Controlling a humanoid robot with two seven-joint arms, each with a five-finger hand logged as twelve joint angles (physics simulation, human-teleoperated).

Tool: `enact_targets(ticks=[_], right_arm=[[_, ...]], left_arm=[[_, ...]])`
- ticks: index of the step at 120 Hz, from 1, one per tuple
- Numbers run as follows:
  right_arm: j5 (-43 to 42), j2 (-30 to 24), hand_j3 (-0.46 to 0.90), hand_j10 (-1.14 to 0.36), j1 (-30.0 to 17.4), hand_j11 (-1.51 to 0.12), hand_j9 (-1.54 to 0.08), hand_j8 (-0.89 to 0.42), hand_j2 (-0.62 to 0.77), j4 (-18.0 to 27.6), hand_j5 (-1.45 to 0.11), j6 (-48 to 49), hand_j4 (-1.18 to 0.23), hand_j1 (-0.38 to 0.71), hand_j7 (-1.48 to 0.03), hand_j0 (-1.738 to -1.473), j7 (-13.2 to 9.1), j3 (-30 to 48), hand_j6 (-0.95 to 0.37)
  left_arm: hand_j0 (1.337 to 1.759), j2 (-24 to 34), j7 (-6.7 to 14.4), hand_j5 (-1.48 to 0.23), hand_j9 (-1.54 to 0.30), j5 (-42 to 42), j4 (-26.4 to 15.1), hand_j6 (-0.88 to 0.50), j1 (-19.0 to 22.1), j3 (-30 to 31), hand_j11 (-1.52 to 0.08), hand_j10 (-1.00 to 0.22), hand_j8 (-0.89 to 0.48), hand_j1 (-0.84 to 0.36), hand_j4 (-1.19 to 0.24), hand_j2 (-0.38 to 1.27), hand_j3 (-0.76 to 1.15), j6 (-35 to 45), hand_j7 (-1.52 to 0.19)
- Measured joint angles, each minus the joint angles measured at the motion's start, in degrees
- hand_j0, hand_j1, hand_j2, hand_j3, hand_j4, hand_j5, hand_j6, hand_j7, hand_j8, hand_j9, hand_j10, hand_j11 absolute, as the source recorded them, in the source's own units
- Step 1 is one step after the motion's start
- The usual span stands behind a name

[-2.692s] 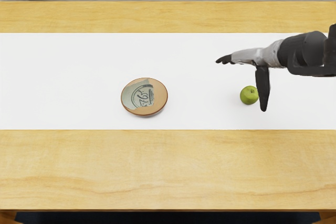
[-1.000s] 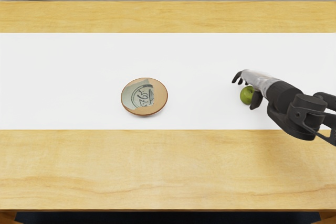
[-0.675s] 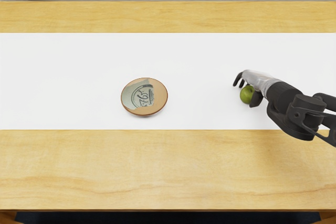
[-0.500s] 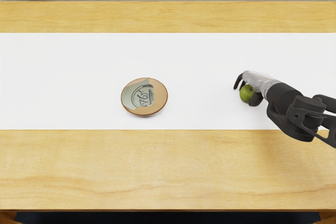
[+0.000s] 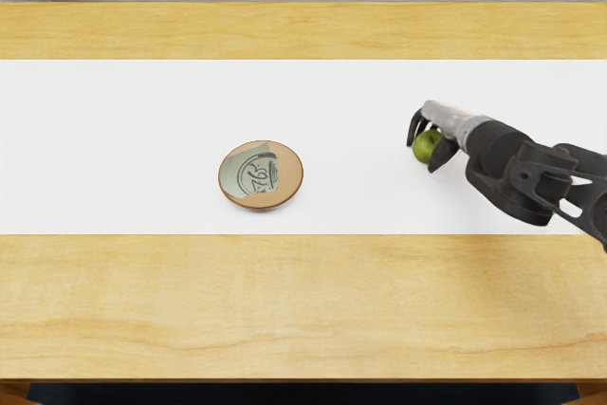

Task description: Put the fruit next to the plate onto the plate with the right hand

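Observation:
A small green apple [image 5: 425,144] is held in my right hand [image 5: 429,136], whose dark fingers curl around it from above and from the right. The hand and apple hover over the white runner, well to the right of the plate. The plate [image 5: 261,174] has a brown rim and a blue pattern inside, and it lies at the middle of the runner with nothing on it. My right arm [image 5: 531,182] reaches in from the right edge. The left arm does not show.
A white runner [image 5: 142,139] crosses the wooden table [image 5: 285,301] from left to right. A grey wall edge lies along the top of the picture.
My right hand came down beside the apple, closed its fingers on it, and has now carried it up and to the left, towards the plate. The plate has not moved.

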Motion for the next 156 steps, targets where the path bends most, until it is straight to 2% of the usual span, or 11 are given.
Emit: enact_targets(ticks=[24, 57, 77, 126, 137, 156], right_arm=[[0.80, 6.57, 0.00, -0.52, 3.68, -1.09, -1.09, -0.28, 0.26, 0.31, -1.09, 0.25, -0.72, 0.31, -1.00, -1.654, 0.01, 0.02, -0.40], [1.19, 17.53, 0.00, -0.48, 5.77, -1.15, -1.14, -0.25, 0.27, 0.89, -1.15, 0.29, -0.70, 0.31, -1.01, -1.658, 0.06, 0.01, -0.37], [0.90, 20.12, 0.00, -0.50, 5.88, -1.15, -1.14, -0.26, 0.21, 0.78, -1.14, -0.09, -0.71, 0.30, -1.01, -1.657, 0.05, -0.05, -0.38], [0.46, 22.25, 0.00, -0.53, 3.90, -1.07, -1.07, -0.30, 0.24, -2.06, -1.07, -0.27, -0.69, 0.30, -0.97, -1.656, 0.03, -0.78, -0.41], [0.42, 22.27, 0.00, -0.57, 3.81, -0.96, -0.95, -0.34, 0.19, -2.39, -0.95, -0.34, -0.63, 0.27, -0.87, -1.657, 0.00, -0.69, -0.45], [1.58, 22.11, 0.00, -0.29, 3.88, -0.48, -0.48, -0.19, 0.08, -2.29, -0.48, -0.26, -0.32, -0.03, -0.44, -1.658, -0.05, -0.05, -0.24]], left_arm=[[1.658, 0.00, 0.00, 0.00, 0.00, 0.00, 0.01, 0.00, 0.00, 0.00, 0.00, 0.00, 0.00, 0.35, 0.00, 0.00, 0.00, 0.01, 0.00], [1.658, 0.00, 0.00, 0.00, 0.00, 0.00, 0.00, 0.00, 0.00, 0.01, 0.00, 0.00, 0.00, 0.35, 0.00, 0.00, 0.00, 0.01, 0.00], [1.658, 0.00, 0.00, 0.00, 0.00, 0.00, -0.01, 0.00, 0.00, 0.01, 0.00, 0.00, 0.00, 0.35, 0.00, 0.00, 0.00, 0.01, 0.00], [1.658, 0.00, 0.00, 0.00, 0.00, 0.00, 0.00, 0.00, 0.00, 0.00, 0.00, 0.00, 0.00, 0.35, 0.00, 0.00, 0.00, 0.00, 0.00], [1.658, 0.00, 0.00, 0.00, 0.00, 0.00, 0.01, 0.00, 0.00, 0.01, 0.00, 0.00, 0.00, 0.35, 0.00, 0.00, 0.00, 0.00, 0.00], [1.658, 0.00, 0.00, 0.00, 0.00, 0.00, -0.01, 0.00, 0.00, 0.01, 0.00, 0.00, 0.00, 0.35, 0.00, 0.00, 0.00, 0.01, 0.00]])
